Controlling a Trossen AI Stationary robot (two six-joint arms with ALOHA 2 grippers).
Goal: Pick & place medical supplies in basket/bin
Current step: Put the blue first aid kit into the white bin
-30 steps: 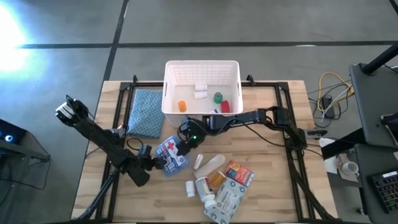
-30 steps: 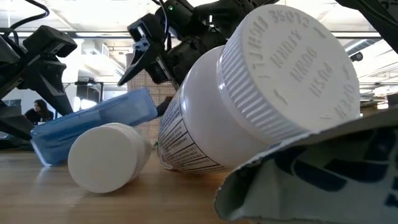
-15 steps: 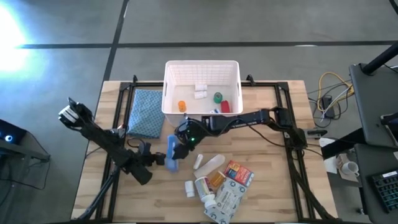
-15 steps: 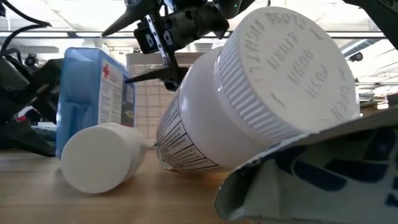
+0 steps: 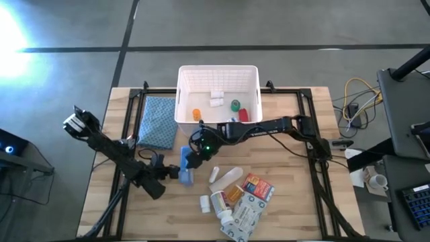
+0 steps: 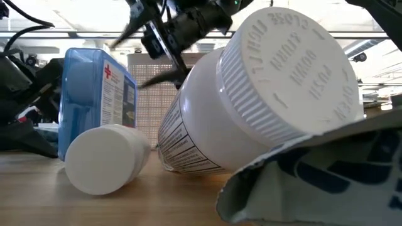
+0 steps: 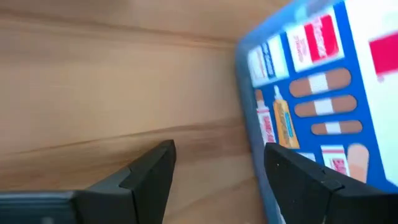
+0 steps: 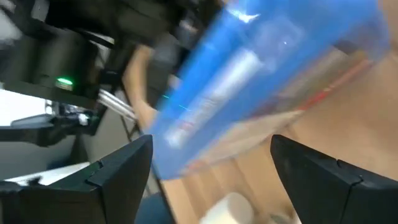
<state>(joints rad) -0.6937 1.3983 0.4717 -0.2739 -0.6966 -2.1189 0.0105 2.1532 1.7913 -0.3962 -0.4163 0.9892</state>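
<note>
The blue-white first-aid box (image 5: pixel 186 166) stands upright on a narrow side on the wood (image 6: pixel 94 100), near the table's middle. My left gripper (image 5: pixel 172 173) is low at the box's left, open, with only bare table between its fingers (image 7: pixel 217 168); the box (image 7: pixel 311 87) lies outside the gap. My right gripper (image 5: pixel 194 160) hangs wide open just above and to the right of the box (image 6: pixel 147 56), apart from it (image 8: pixel 211 168). The white bin (image 5: pixel 218 68) at the far edge holds several small supplies. My left gripper has one finger (image 7: pixel 292 177) right beside the first-aid box's lower edge (image 7: pixel 261 134), on the box's left side. The box is outside the finger gap. Whether that finger touches the box, I cannot tell.
A blue cloth (image 5: pixel 159 121) lies left of the bin. White pill bottles (image 6: pixel 103 157), a white tube, an orange pill bottle, a red-yellow box and a grey-white pack (image 5: pixel 243 216) lie in a pile at the near right of the box. Bare wood lies at the table's near left.
The first-aid box, which lay tilted with its face up between the two grippers, has been tipped up and now stands on a narrow side. My right gripper has risen a little above it, still open.
</note>
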